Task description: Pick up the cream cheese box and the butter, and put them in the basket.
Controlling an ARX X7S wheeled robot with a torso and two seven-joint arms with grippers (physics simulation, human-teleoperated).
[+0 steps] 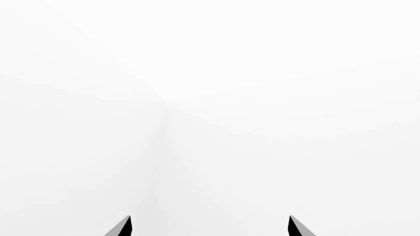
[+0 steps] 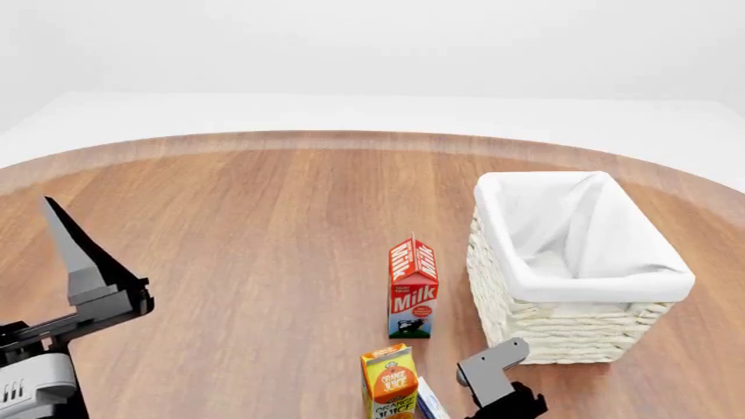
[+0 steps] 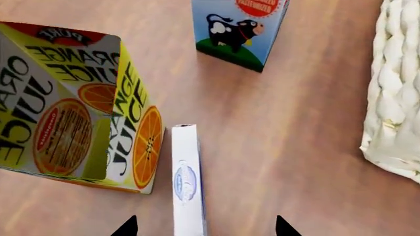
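Observation:
The cream cheese box [image 3: 186, 184] stands on its thin edge on the wooden table, right beside the orange juice carton [image 3: 72, 105]. A sliver of it shows in the head view [image 2: 428, 400]. My right gripper [image 3: 204, 227] is open above it, its tips on either side of the box without touching. In the head view the right gripper [image 2: 501, 388] is at the bottom edge. The cream-white basket [image 2: 570, 323] with its white liner stands to the right. My left gripper [image 2: 82, 262] is open, raised at the left, and its wrist view shows only white. The butter is out of view.
A red-white milk carton [image 2: 413, 288] stands upright just left of the basket and behind the juice carton [image 2: 389, 382]. In the right wrist view the milk carton [image 3: 239, 27] is ahead of the cream cheese box and the basket wall [image 3: 397, 88] is at the side.

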